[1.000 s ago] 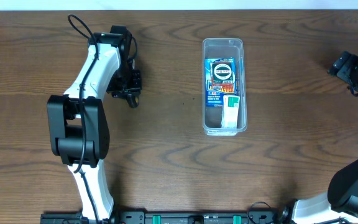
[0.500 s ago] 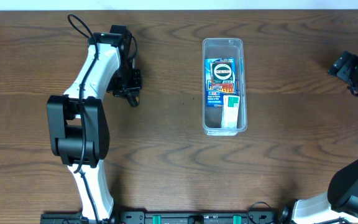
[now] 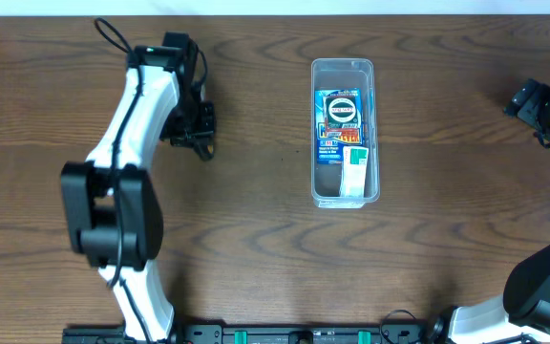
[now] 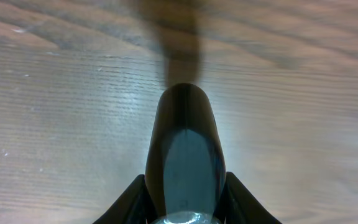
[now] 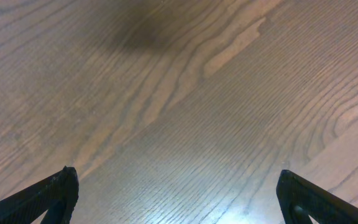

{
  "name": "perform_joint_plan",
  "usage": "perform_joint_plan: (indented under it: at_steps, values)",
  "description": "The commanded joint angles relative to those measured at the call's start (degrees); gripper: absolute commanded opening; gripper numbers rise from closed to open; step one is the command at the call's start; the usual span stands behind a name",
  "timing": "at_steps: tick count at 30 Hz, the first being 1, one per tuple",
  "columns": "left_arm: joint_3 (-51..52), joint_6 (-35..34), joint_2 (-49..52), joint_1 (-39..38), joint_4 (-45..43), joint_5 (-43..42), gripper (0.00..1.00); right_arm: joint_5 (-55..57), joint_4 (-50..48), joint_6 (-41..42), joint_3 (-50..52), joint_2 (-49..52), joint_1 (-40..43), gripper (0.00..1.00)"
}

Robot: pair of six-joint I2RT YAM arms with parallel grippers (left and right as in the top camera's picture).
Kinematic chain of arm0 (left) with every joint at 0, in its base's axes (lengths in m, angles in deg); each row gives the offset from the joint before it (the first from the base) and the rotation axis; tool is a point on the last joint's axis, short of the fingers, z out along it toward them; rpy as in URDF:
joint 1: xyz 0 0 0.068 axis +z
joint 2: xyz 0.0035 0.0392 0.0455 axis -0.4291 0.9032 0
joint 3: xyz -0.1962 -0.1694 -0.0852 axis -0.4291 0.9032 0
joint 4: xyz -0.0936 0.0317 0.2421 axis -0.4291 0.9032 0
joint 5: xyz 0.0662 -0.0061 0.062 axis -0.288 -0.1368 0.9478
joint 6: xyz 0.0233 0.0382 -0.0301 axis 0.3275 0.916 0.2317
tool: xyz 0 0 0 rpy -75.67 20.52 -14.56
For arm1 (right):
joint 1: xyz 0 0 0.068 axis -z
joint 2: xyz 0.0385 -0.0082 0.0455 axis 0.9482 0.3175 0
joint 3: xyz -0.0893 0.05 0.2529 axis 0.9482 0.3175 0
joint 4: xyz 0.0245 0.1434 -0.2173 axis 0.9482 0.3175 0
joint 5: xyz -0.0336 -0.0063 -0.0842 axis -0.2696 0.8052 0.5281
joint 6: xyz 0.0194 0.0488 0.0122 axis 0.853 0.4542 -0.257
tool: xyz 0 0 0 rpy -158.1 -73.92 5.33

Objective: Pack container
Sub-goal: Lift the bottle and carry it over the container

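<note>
The container (image 3: pixel 314 134) is a clear long bin standing right of centre in the overhead view. A blue and red packet (image 3: pixel 341 119) and a white and green box (image 3: pixel 354 170) lie inside it. My left gripper (image 3: pixel 201 145) is well to the left of the container, low over the wood. In the left wrist view it (image 4: pixel 185 190) is shut on a dark rounded oblong object (image 4: pixel 184 137) that sticks out past the fingers. My right gripper (image 3: pixel 528 98) is at the far right edge, open and empty over bare wood in the right wrist view (image 5: pixel 179 190).
The brown wooden table (image 3: pixel 256 239) has nothing else lying on it. The left arm's white links (image 3: pixel 137 105) run along the left side. The right arm's base (image 3: pixel 542 287) fills the lower right corner.
The left arm has shifted a little to the left and back, the gripper now shut on the dark object. The right arm and the container have not moved.
</note>
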State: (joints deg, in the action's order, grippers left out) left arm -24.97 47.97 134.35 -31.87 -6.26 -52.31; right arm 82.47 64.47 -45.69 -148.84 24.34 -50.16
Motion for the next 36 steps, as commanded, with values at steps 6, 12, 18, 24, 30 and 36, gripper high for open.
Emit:
perform_joint_plan:
  at_steps: [6,12,18,24,30,36]
  values:
    - [-2.86,-1.03,-16.26,-5.7,0.55,-10.36,0.29,0.42,0.04,-0.66,0.26,0.48,0.37,0.99]
    - [-2.86,-6.51,-23.47,-15.04,-0.35,-9.92,0.29,0.39,0.04,-0.66,0.26,0.48,0.37,0.99]
    - [-2.75,-15.93,-22.93,-24.02,-3.02,-9.18,0.29,0.39,0.04,-0.66,0.26,0.48,0.37,0.99]
    - [-2.75,-22.18,-19.87,-31.04,-7.52,-3.54,0.29,0.39,0.04,-0.66,0.26,0.48,0.37,0.99]
    - [-2.75,-27.47,-15.47,-35.17,-9.16,4.52,0.29,0.42,0.04,-0.66,0.26,0.48,0.37,0.99]
    - [-2.75,-28.76,-9.79,-36.39,-10.84,5.57,0.29,0.39,0.04,-0.66,0.26,0.48,0.37,0.99]
